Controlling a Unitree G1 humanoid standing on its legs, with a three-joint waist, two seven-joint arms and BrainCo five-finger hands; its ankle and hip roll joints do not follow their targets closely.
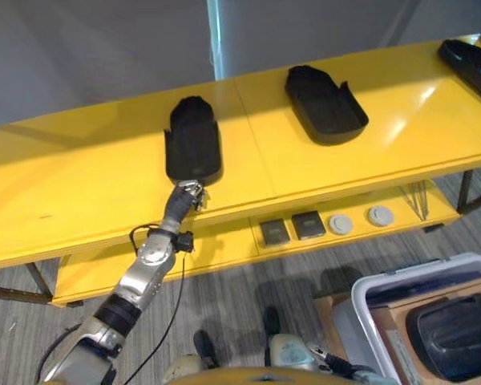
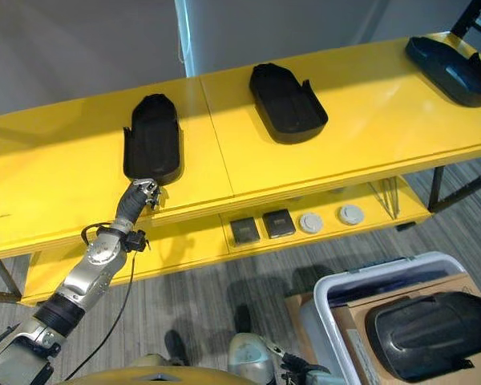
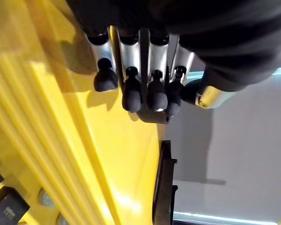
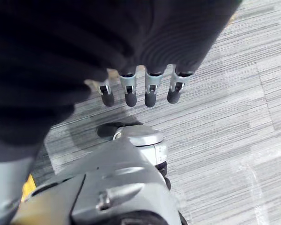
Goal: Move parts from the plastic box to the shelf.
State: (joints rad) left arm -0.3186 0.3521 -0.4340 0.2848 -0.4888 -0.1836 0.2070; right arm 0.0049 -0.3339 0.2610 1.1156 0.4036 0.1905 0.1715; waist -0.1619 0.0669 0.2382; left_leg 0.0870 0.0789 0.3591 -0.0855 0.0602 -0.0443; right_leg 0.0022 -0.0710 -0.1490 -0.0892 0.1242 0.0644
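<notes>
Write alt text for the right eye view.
The left hand, fingers closed, touches the near end of a black part on the yellow shelf. Two more black parts lie farther right; the plastic box holds another.

Grey carpet floor — grey wall

- Wall: plain grey, across the top of the frame.
- Vertical strip: pale blue-white, upper centre, set in the wall.
- Floor: grey striped carpet, lower half of the frame.
- Light: a bright glare patch on the yellow surface at centre right; soft shadows at upper left.
</notes>
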